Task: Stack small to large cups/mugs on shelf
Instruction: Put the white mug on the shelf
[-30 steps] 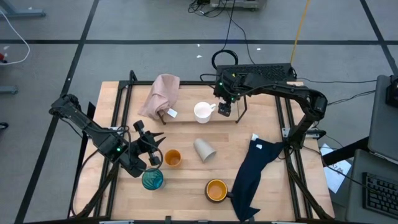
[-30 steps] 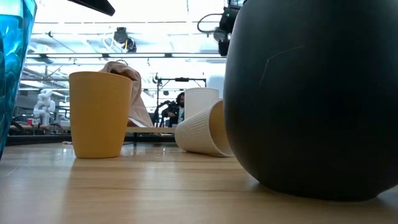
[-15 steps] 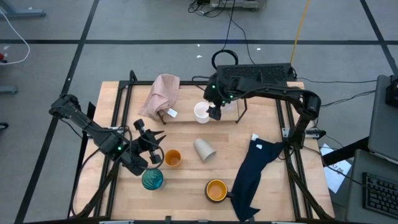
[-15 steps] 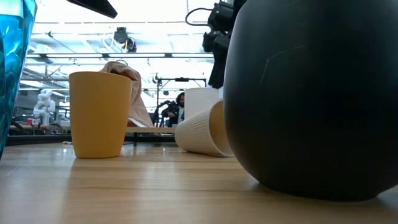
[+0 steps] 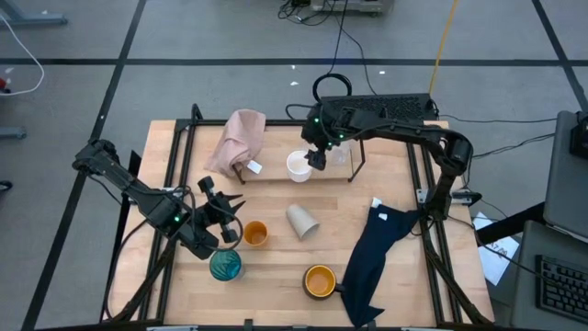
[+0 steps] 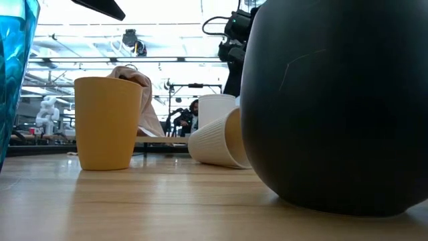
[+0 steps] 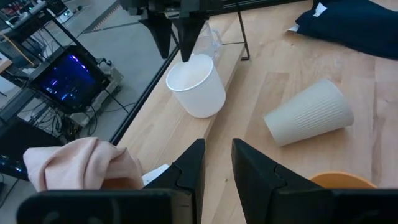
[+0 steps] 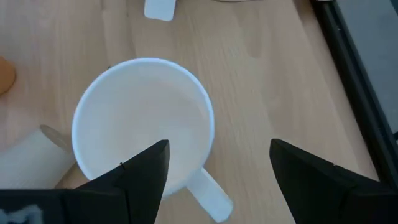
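In the low view we see a dark round mass filling the near right and hiding most of the table behind it, and a blue glass edge cut off at the left border. We cannot make out all of the shelf [image 5: 354,138]: from above its wooden board and thin black legs show at the back of the table, half covered by the right arm. A small clear cup [image 7: 210,38] sits just behind the white mug, blurred and partly hidden.

We count six vessels. One white mug [image 5: 299,165] with a handle stands upright at the back centre, on the shelf. One teal glass [image 5: 225,266] stands near the front left. One small orange cup [image 5: 254,233] stands just beside it. One beige ribbed cup [image 5: 302,222] lies on its side in the middle. One wider orange mug [image 5: 319,280] stands at the front. We count two cloths: a pink one [image 5: 239,140] at the back left and a navy one [image 5: 375,256] on the right.

The right gripper [image 8: 214,165] hangs over the white mug, its fingers spread, one above the mug's inside and the other outside the rim, with the handle between them. The left gripper [image 5: 223,218] waits near the teal glass, its fingers a little apart and holding nothing.
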`<state>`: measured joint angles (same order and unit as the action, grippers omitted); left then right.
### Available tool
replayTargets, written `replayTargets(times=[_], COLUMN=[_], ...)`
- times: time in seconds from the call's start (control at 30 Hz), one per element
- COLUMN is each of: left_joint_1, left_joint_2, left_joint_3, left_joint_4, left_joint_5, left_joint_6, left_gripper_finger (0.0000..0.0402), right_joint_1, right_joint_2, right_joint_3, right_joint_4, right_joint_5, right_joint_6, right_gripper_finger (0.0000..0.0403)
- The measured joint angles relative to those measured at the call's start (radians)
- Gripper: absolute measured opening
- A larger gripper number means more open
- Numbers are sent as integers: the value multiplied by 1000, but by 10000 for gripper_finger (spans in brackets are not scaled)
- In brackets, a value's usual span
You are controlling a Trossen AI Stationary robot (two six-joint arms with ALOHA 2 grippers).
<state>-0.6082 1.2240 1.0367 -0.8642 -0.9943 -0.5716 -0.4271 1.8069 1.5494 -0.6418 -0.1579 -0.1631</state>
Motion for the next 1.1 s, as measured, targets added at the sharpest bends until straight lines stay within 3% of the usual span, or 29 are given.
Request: replayTargets(times=[0.57,1.1], left_joint_1=[0,0], left_joint_2=[0,0], left_joint_3=[0,0], left_joint_4=[0,0], left_joint_5=[0,0], left_joint_6=[-2,-5], left_gripper_finger=[81,81], right_joint_1=[2,2], right_joint_2=[29,28], right_joint_3=[0,0], right_joint_4=[-7,-6], right_joint_5=[-2,-2], right_joint_6=[-9,-26], right_gripper_finger=[261,142])
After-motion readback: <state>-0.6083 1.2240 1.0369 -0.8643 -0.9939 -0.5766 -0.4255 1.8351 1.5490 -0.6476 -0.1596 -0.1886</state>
